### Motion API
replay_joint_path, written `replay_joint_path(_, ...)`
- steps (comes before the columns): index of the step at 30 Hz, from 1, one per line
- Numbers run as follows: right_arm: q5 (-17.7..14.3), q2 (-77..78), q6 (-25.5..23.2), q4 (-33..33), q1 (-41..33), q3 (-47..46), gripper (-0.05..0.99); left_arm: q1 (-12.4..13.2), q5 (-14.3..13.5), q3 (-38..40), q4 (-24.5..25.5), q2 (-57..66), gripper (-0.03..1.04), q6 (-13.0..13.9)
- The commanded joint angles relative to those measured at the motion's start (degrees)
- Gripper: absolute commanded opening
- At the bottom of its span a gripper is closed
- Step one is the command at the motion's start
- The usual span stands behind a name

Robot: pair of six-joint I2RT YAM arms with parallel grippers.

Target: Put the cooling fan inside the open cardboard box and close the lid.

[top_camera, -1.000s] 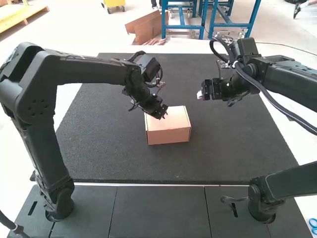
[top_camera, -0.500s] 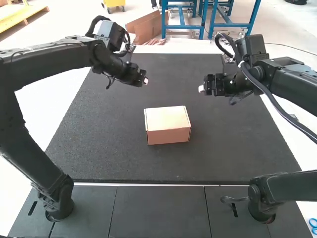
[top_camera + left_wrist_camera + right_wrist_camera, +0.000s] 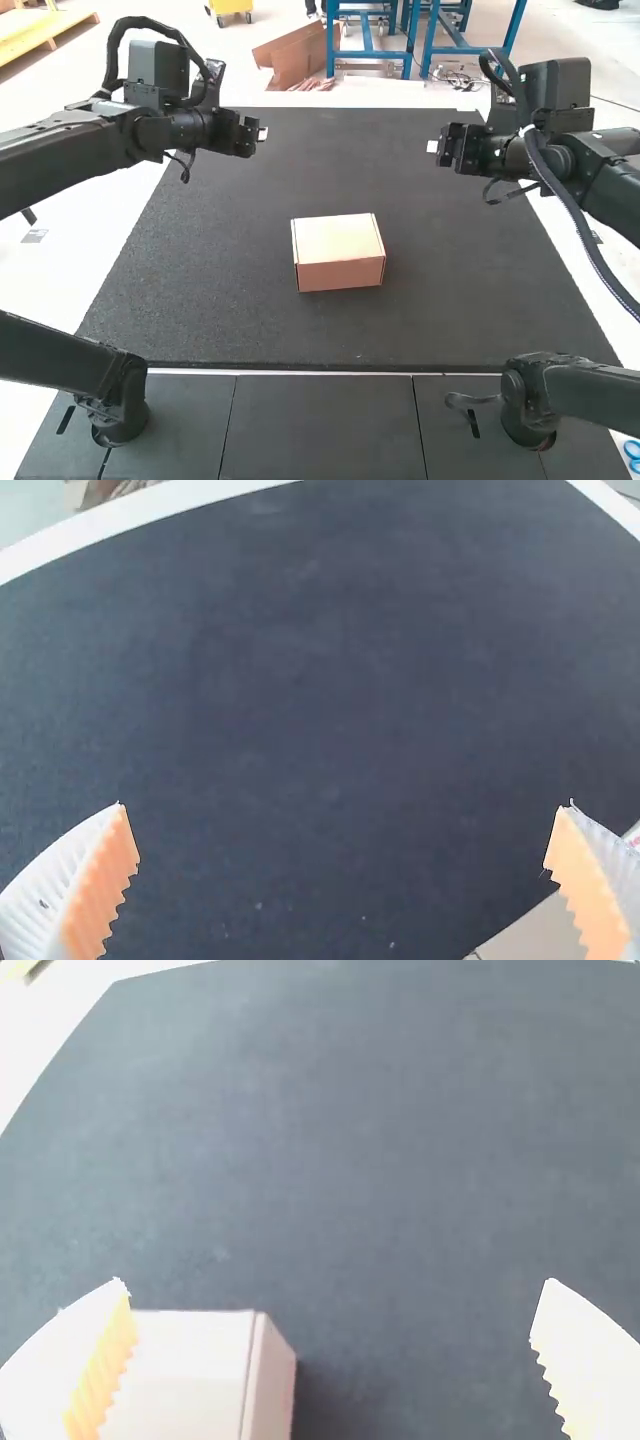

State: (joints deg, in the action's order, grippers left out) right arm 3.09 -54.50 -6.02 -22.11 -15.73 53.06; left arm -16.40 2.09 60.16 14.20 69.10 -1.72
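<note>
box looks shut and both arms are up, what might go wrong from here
1. The box looks shut, but nothing presses on it: the left claw and right claw hang open, away from it, so it may spring open.
2. The shut box hides its contents, so the fan being inside can't be confirmed.

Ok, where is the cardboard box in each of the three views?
High view: the box sits closed in the middle of the black mat.
Left wrist view: a pale corner beside one finger may be the box; I cannot tell.
Right wrist view: the box lies next to one finger.
Shared landmark: the black mat.
</note>
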Motion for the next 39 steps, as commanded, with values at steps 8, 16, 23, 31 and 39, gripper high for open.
replay_joint_path(8, -0.81, 8.01, 2.15, 0.49, 6.06, -5.16, 0.91, 3.66, -0.77, -13.14, -13.58, -16.19, 0.97, 3.39)
replay_joint_path(16, -2.04, 14.69, 1.28, 1.98, 3.42, -9.64, 0.91, 3.75, -8.24, -23.51, -16.92, -30.43, 0.97, 3.30)
replay_joint_path(23, -2.48, 22.77, 4.26, 8.13, 4.65, -17.46, 0.91, 3.75, -8.77, -31.51, -14.28, -43.70, 0.97, 3.39)
replay_joint_path(31, -3.18, 36.66, 5.49, 12.62, 6.67, -27.57, 0.91, 3.75, -9.29, -39.24, -19.03, -54.42, 0.97, 3.47)
replay_joint_path(39, -3.53, 48.52, 4.62, 19.21, 7.20, -33.72, 0.91, 3.75, -9.73, -48.82, -24.57, -65.32, 0.97, 5.76)
